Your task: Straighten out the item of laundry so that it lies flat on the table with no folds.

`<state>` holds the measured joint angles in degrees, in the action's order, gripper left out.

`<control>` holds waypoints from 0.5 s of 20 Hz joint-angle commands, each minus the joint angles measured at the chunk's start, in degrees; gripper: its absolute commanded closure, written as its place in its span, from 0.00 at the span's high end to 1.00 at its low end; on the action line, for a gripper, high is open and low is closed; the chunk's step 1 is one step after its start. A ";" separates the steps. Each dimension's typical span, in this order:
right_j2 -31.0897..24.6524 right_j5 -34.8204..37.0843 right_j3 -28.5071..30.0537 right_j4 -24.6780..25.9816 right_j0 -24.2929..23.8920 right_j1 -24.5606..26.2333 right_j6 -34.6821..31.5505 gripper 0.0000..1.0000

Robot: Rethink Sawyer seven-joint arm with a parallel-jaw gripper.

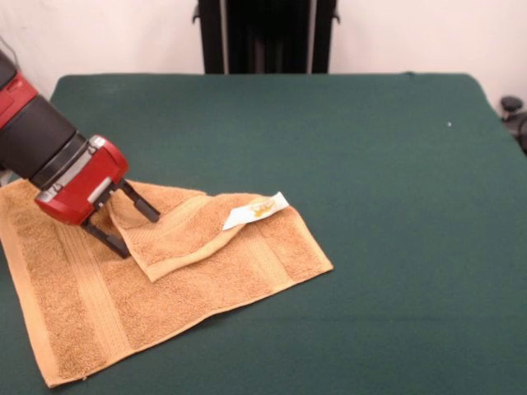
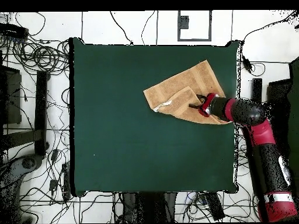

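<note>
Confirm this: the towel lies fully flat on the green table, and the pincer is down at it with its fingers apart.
Not quite. The towel is not flat: the corner with the white tag is folded back over it, as the front view shows. The rest holds: it lies on the green table, and the pincer is down at the fold with its fingers apart.

Even, bright, diffuse light; no glare on surface. Soft short shadow under gripper (falls on towel). Front view in focus throughout; overhead view softer, fine detail smeared.
</note>
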<state>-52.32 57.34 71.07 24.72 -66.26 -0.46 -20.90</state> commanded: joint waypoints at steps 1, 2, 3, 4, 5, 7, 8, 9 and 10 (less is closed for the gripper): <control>-1.59 -2.66 0.39 -0.88 3.08 2.97 4.88 1.00; -1.60 -2.04 0.23 -1.15 3.11 3.26 4.80 1.00; -1.67 -1.79 0.18 -1.29 3.06 3.56 4.82 1.00; -1.73 -1.54 0.13 -1.43 3.02 3.86 4.83 1.00; -1.82 -1.35 0.13 -1.55 2.96 4.16 4.98 1.00; -1.88 -0.77 -0.03 -1.77 2.93 4.79 5.43 1.00; -1.68 -0.19 -0.23 -1.72 3.11 4.91 5.68 1.00; -1.47 0.40 -0.43 -1.68 3.29 5.04 5.93 1.00; -1.42 0.73 -0.50 -1.67 3.37 5.07 6.17 1.00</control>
<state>-53.08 57.33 71.04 24.28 -66.28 1.00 -20.90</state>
